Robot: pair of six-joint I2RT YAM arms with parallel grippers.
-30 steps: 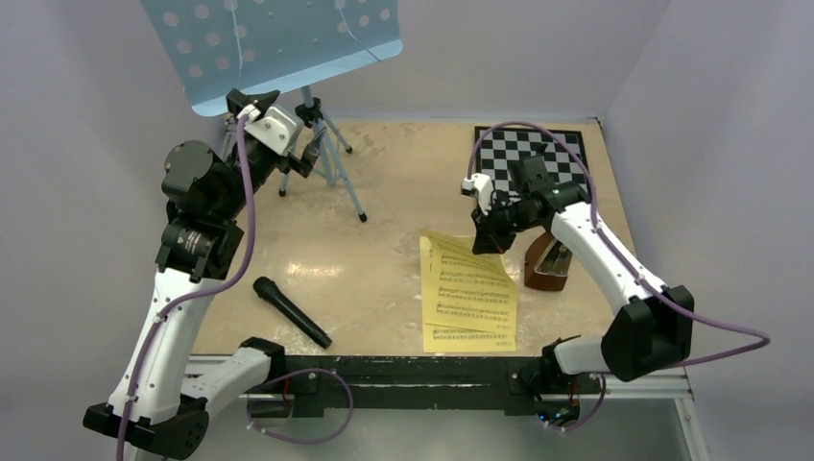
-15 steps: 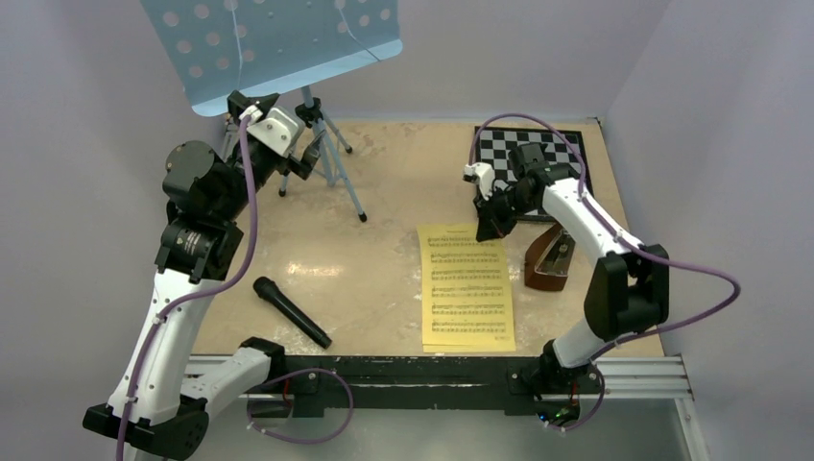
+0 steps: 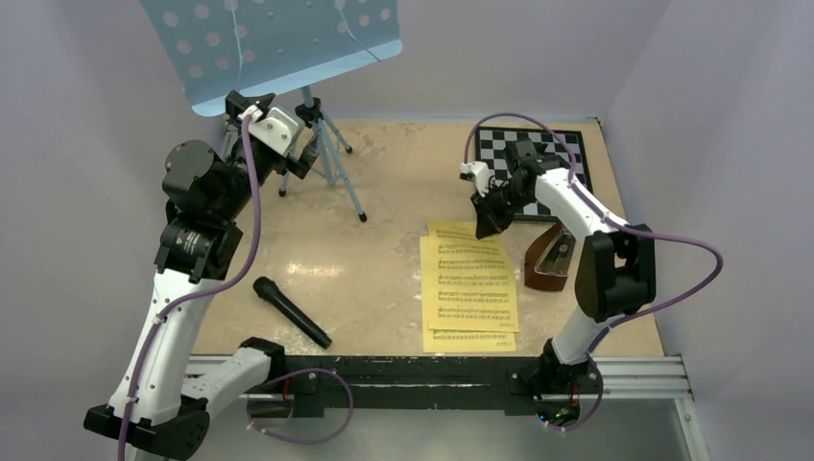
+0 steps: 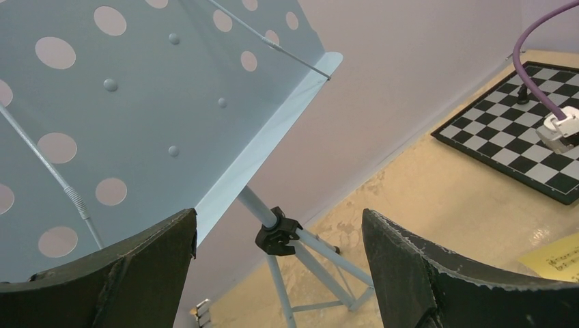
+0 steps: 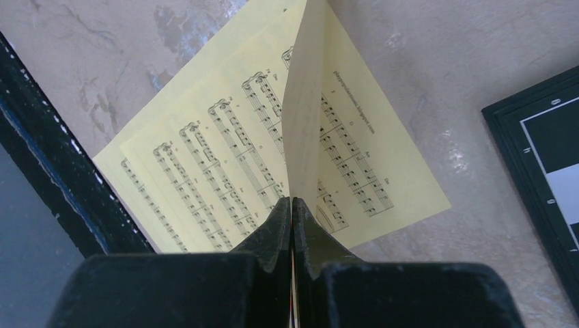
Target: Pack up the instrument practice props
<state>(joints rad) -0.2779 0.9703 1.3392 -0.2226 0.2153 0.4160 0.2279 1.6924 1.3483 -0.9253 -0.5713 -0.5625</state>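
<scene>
right gripper (image 5: 292, 202) pinches page (image 5: 305, 102) — left gripper (image 4: 280, 215) agape

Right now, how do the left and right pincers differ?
The left pincer is wide open and empty. The right pincer is shut, pinching the edge of a yellow sheet-music page. The left one is raised and faces the music stand at its pole, touching nothing. The right one sits near the chessboard. Both have black fingers.
</scene>
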